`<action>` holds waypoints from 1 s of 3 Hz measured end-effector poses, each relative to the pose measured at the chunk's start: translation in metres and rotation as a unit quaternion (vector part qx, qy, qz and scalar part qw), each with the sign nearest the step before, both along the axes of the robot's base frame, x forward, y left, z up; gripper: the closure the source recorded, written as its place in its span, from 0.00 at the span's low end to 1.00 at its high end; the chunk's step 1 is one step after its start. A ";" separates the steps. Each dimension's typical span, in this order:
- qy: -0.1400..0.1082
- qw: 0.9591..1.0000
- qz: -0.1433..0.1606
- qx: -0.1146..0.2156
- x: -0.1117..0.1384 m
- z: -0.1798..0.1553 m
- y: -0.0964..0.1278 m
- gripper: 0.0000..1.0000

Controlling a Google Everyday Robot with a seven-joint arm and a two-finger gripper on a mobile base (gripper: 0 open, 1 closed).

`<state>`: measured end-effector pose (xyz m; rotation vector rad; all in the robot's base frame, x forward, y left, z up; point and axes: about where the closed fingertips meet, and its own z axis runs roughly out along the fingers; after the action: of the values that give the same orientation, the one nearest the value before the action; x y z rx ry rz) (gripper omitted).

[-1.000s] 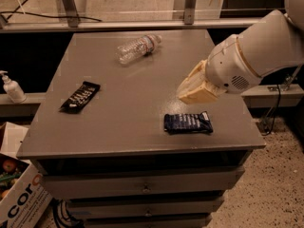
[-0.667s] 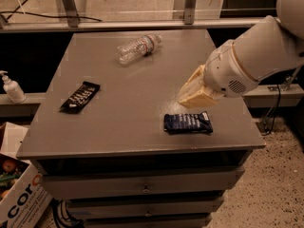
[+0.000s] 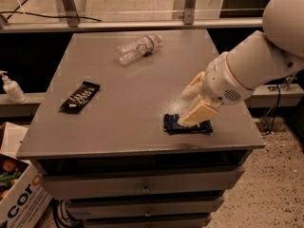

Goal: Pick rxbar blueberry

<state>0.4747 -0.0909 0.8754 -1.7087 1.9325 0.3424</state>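
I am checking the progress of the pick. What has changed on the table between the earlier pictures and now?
The hand has come down toward the near edge, and one finger now overlaps the rxbar blueberry. Its fingers are apart, and no grasp shows yet. The rxbar blueberry, the black bar and the bottle stayed in place.

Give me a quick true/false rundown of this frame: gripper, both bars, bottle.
1. The gripper is right at the blue bar, at the front right of the table. True.
2. The clear bottle stands upright. False: it lies on its side near the back.
3. The black bar lies on the table's left side. True.
4. The gripper is shut on the black bar. False: its fingers are spread, and it is far from that bar.
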 end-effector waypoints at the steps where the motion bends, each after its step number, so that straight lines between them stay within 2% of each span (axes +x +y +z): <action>1: 0.011 1.000 -0.002 -0.006 0.002 -0.016 -0.004 0.00; 3: 0.027 0.999 -0.004 -0.018 0.008 -0.047 -0.010 0.00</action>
<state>0.4825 -0.1012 0.8284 -1.7292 1.9947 0.3560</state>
